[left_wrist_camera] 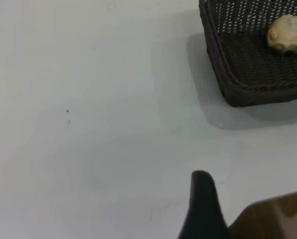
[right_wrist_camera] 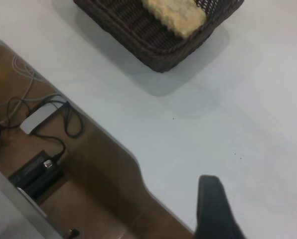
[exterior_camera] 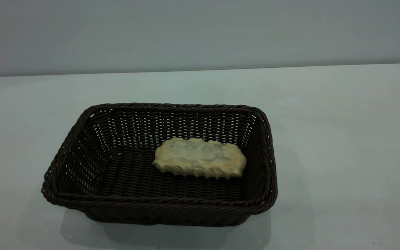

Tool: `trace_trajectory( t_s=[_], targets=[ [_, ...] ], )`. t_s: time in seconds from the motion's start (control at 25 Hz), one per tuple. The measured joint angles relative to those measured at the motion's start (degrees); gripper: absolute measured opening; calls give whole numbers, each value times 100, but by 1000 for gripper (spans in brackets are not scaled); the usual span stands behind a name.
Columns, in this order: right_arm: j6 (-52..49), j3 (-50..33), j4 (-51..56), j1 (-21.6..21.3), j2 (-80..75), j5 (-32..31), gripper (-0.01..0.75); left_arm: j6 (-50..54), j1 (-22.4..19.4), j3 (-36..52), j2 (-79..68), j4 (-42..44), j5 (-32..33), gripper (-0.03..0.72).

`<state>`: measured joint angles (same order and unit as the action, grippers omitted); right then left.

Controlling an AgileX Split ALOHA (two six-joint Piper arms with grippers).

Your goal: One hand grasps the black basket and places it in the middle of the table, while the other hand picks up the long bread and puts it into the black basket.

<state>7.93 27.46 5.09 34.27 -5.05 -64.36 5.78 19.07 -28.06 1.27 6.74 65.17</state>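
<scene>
Long bread [exterior_camera: 200, 158] lies pale-face-up inside black basket [exterior_camera: 82, 163], long axis along the basket's. Both grippers well clear; finger state can't tell.

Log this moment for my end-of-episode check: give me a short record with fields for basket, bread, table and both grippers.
basket: black basket, upright on the table, about mid-table
bread: long bread lying inside the basket, toward its right end, pale smudged face up
table: white table, bare around the basket
left gripper: apart from the basket, over bare table, holding nothing seen
right gripper: apart from the basket, near the table edge, holding nothing seen
</scene>
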Motion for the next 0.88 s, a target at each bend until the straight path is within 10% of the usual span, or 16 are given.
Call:
trace_trajectory(
  t_s=[0.16,0.48,0.88],
  targets=[
    [0,0,6,-473,0,0,427,-2,-76,0,0,0,-5,586],
    [0,0,6,-3399,0,0,427,-9,-1651,0,0,0,-4,586],
    [5,0,6,-3933,0,1,427,-13,-1846,0,0,0,-4,586]
  ],
)
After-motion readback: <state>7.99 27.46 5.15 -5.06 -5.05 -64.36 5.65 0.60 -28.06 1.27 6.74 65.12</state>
